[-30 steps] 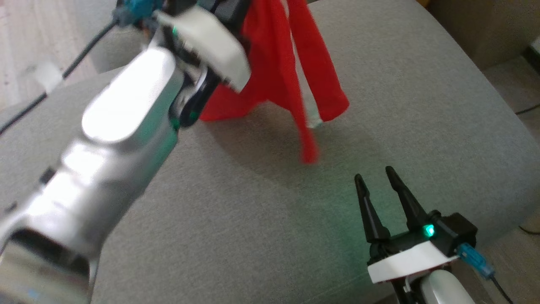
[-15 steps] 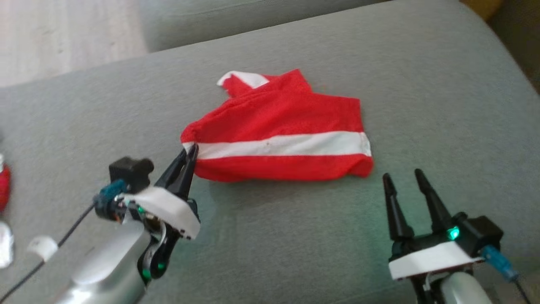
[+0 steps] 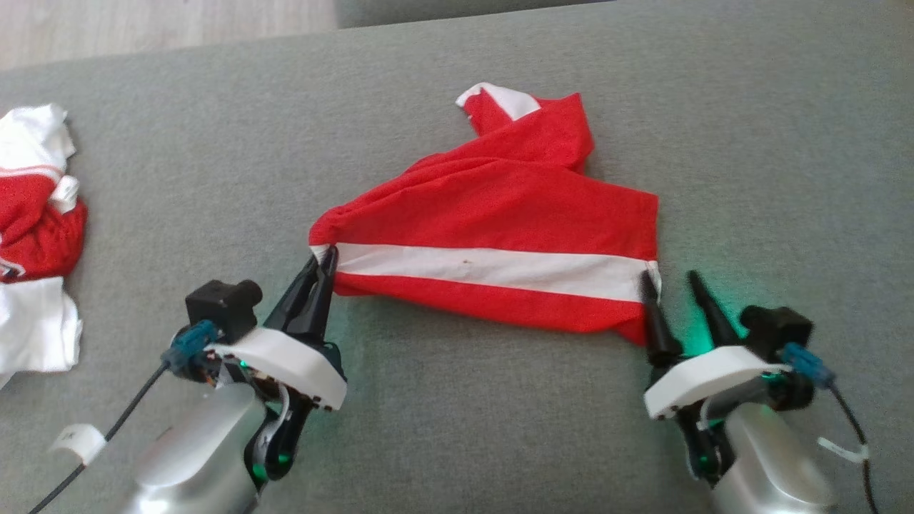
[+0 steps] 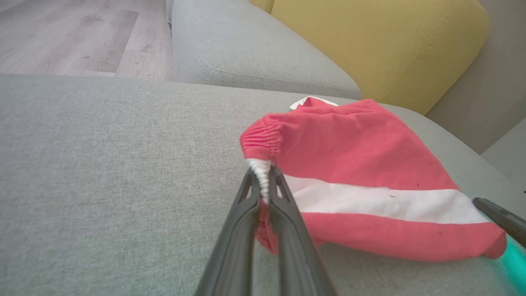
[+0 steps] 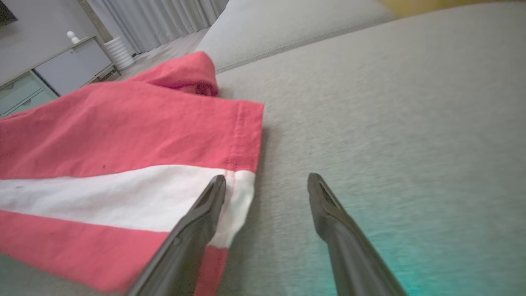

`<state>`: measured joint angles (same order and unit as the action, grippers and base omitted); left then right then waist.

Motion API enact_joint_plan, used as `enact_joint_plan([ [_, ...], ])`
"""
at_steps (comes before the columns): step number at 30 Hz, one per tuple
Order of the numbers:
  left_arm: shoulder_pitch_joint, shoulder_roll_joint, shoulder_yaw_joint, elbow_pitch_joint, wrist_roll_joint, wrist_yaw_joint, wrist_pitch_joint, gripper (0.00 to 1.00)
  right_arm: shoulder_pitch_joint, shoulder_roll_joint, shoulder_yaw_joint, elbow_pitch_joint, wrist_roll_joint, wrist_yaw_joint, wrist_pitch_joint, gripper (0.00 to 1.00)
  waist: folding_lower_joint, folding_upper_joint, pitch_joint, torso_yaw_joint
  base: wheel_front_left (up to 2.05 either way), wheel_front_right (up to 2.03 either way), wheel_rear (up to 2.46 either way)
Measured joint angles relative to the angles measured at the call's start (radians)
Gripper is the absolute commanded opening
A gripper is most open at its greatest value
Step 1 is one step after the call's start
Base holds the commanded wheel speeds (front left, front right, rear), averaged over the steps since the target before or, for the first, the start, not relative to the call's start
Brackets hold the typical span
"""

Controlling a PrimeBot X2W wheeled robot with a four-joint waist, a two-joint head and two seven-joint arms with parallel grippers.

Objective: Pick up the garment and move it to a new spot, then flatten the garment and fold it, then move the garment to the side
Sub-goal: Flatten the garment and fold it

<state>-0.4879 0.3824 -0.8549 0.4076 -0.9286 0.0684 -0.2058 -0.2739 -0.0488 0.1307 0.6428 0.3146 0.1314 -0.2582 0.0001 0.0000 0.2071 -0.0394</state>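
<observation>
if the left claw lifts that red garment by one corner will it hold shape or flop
Probably flop: the red garment lies in soft folds where the left claw pinches its edge. It looks thin and light, so the rest would likely hang. Pushed, it would probably bunch on the woven sofa rather than slide.

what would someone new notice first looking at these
A red garment with a white stripe lies across the grey cushion. The left gripper pinches its left end shut, while the right gripper stands open at its right edge. A red and white clothes pile sits far left.
</observation>
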Motion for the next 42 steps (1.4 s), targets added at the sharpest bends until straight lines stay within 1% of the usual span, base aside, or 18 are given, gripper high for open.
enact_joint_plan([
  [3, 0.0, -0.014, 0.0, 0.012, 0.0, -0.008, -0.007, 0.0, -0.025, 0.001, 0.054, 0.055, 0.038, 0.0, 0.0, 1.0, 0.0001, 0.0, 0.008, 0.019, 0.0, 0.0, 0.0],
  [5, 0.0, -0.019, 0.0, 0.019, 0.0, -0.012, -0.008, 0.0, -0.03, 0.0, 0.072, 0.077, 0.046, 0.0, 0.0, 1.0, 0.0, 0.0, 0.008, 0.025, 0.0, 0.0, 0.0],
  [6, 0.0, -0.021, 0.0, 0.023, 0.0, -0.016, -0.013, 0.0, -0.031, 0.0, 0.079, 0.083, 0.053, 0.0, 0.0, 0.91, 0.0, 0.0, 0.006, 0.027, 0.0, 0.0, 0.0],
  [7, 0.0, -0.022, 0.0, 0.027, 0.0, -0.016, -0.016, 0.0, -0.032, -0.001, 0.084, 0.086, 0.058, 0.0, -0.001, 0.77, -0.0001, 0.0, 0.004, 0.028, 0.0, 0.0, 0.0],
  [8, 0.0, -0.023, 0.0, 0.031, 0.0, -0.016, -0.016, 0.0, -0.033, -0.001, 0.089, 0.091, 0.06, 0.0, -0.001, 0.45, -0.0001, 0.0, 0.002, 0.028, 0.0, 0.0, 0.0],
  [9, 0.0, -0.025, 0.001, 0.034, 0.002, -0.016, -0.017, 0.0, -0.034, -0.001, 0.092, 0.095, 0.06, 0.0, -0.001, 0.25, -0.0001, 0.0, 0.0, 0.028, 0.0, 0.0, 0.0],
  [10, 0.0, -0.026, 0.001, 0.037, 0.005, -0.017, -0.017, 0.0, -0.035, -0.001, 0.094, 0.1, 0.059, 0.0, 0.0, 0.0, -0.0001, 0.0, -0.001, 0.027, 0.0, 0.0, 0.0],
  [16, 0.001, -0.028, 0.007, 0.043, 0.006, -0.017, -0.025, 0.0, -0.04, -0.001, 0.083, 0.094, 0.042, 0.0, 0.0, 0.0, 0.0, 0.0, -0.017, 0.016, 0.0, 0.0, 0.0],
  [19, 0.001, -0.026, 0.015, 0.028, 0.016, -0.029, -0.034, 0.0, -0.038, -0.006, 0.045, -0.01, -0.021, 0.0, 0.0, 0.0, -0.0001, 0.0, -0.038, 0.0, 0.0, 0.0, 0.0],
  [23, -0.003, -0.016, 0.04, -0.049, 0.025, -0.035, -0.035, 0.0, -0.027, -0.012, -0.023, -0.172, -0.029, 0.0, 0.0, 0.0, -0.0001, 0.0, -0.06, -0.026, 0.0, 0.0, 0.0],
  [25, -0.025, -0.01, 0.049, -0.098, 0.024, -0.046, -0.033, 0.0, -0.019, -0.022, -0.054, -0.253, -0.033, 0.0, 0.0, 0.0, -0.0002, 0.0, -0.07, -0.041, 0.0, 0.0, 0.0],
  [28, -0.102, -0.004, 0.079, -0.171, 0.01, -0.062, -0.005, 0.0, -0.029, -0.051, -0.089, -0.366, -0.036, 0.0, 0.0, 0.0, -0.0002, 0.0, -0.076, -0.064, 0.0, 0.0, 0.0],
  [31, -0.224, -0.002, 0.115, -0.227, -0.021, -0.072, 0.045, 0.0, -0.085, -0.089, -0.107, -0.423, -0.031, 0.0, 0.0, 0.0, -0.0003, 0.0, -0.066, -0.083, 0.0, 0.0, 0.0],
  [34, -0.363, -0.01, 0.127, -0.235, -0.029, -0.08, 0.108, 0.0, -0.214, -0.137, -0.102, -0.412, -0.015, 0.0, 0.0, 0.0, -0.0001, 0.0, -0.039, -0.096, 0.0, 0.0, 0.0],
  [36, -0.448, -0.019, 0.132, -0.21, -0.031, -0.096, 0.147, 0.0, -0.33, -0.165, -0.095, -0.377, 0.014, 0.0, 0.0, 0.0, -0.0001, 0.0, -0.015, -0.103, 0.0, 0.0, 0.0],
  [39, -0.582, -0.041, 0.129, -0.136, -0.012, -0.118, 0.196, 0.0, -0.509, -0.222, -0.049, -0.304, 0.034, 0.0, 0.0, 0.0, 0.0, 0.0, 0.034, -0.113, 0.0, 0.0, 0.0],
  [42, -0.73, -0.084, 0.114, -0.04, 0.041, -0.14, 0.193, 0.0, -0.673, -0.263, -0.037, -0.234, 0.058, 0.0, 0.0, 0.0, 0.0002, 0.0, 0.091, -0.121, 0.0, 0.0, 0.0],
])
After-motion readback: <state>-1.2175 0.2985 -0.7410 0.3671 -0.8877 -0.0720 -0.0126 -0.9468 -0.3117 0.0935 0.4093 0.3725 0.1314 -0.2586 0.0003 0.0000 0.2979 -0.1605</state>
